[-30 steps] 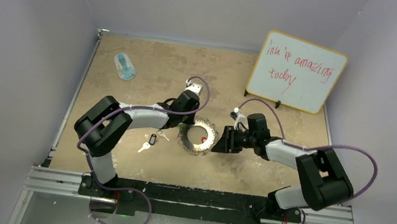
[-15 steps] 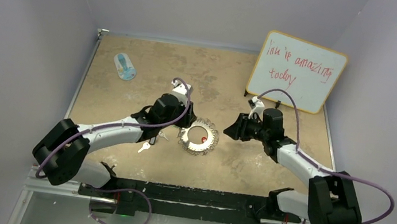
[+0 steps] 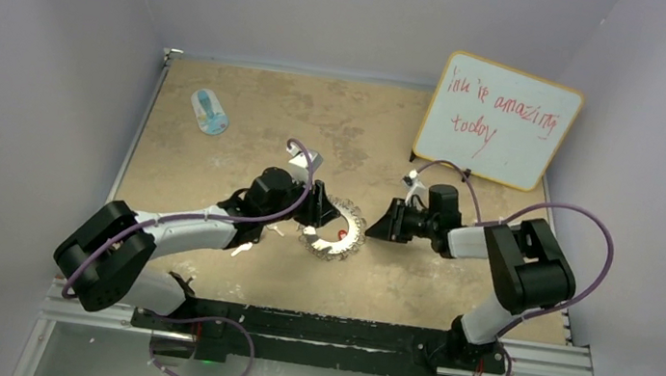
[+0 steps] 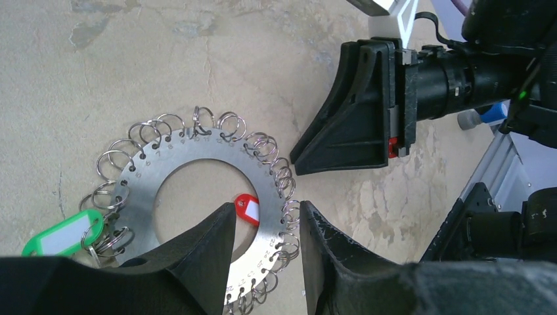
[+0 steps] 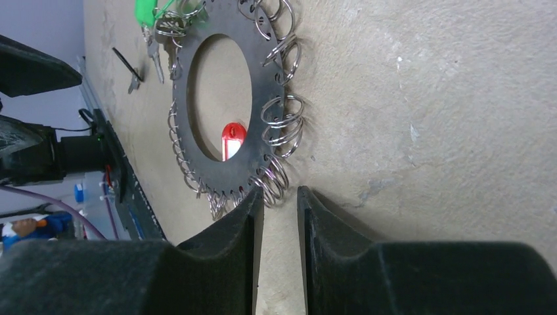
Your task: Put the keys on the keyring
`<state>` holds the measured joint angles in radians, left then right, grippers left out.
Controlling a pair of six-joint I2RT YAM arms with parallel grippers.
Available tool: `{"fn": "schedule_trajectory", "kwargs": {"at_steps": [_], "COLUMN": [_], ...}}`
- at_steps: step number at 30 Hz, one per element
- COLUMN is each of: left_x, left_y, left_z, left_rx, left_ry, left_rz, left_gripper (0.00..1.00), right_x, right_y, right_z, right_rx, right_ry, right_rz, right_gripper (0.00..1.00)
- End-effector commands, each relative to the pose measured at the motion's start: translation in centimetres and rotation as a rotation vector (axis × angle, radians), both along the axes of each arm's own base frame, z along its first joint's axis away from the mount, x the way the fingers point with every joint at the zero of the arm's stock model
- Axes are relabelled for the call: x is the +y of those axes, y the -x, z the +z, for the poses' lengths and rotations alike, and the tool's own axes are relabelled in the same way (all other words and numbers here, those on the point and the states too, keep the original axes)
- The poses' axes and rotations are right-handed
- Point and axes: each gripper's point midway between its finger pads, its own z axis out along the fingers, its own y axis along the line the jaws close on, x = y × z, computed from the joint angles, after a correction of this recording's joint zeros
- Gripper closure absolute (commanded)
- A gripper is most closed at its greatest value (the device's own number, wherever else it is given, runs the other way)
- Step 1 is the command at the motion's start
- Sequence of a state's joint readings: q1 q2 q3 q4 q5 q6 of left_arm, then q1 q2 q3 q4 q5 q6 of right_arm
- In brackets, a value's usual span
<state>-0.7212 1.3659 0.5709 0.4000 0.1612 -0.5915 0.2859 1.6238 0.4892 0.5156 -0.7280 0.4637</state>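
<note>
Looking at the keyring (image 3: 333,230): you have it flat on the table (image 3: 252,109), between the two grippers.
Left gripper (image 4: 268,220): fingers apart, empty, over the ring's edge.
Red-tagged key (image 4: 248,210): at the rim of the ring's hole, by your left fingertips.
Right gripper (image 5: 280,197): jaws a narrow slit apart, holding nothing, just off the rim loops.
Green-tagged key (image 4: 62,236): among the rim loops.
Silver key (image 3: 241,248): loose beside your left arm.

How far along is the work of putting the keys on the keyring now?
Done, it seems: the green-tagged key hangs on a rim loop of the keyring. In hand: nothing; the left hand and the right hand are open and empty. Remaining: the red-tagged key lies at the hole's edge, seemingly unhooked; the black-tagged key on the table.
</note>
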Motion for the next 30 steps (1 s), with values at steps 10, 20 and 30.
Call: {"fn": "schedule_trajectory", "kwargs": {"at_steps": [10,20,30], "left_x": [-0.9,-0.7,-0.1], "left_y": [-0.3,-0.4,-0.6], "left_z": [2.9,2.6,2.6], "left_rx": [-0.062,-0.064,-0.08], "left_ry": [0.065,0.044,0.006], "left_rz": [-0.02,-0.017,-0.008], "left_gripper": [0.61,0.61,0.61], "right_x": [1.3,2.1,2.1], "right_y": [-1.7,-1.6,-2.1], "right_z": [0.2,1.3,3.3], "right_rx": [-0.029,-0.041,-0.114], "right_ry": [-0.07,-0.135,-0.116], "right_rz": [0.038,0.1,0.14], "right_gripper": [0.82,0.94,1.0]}}
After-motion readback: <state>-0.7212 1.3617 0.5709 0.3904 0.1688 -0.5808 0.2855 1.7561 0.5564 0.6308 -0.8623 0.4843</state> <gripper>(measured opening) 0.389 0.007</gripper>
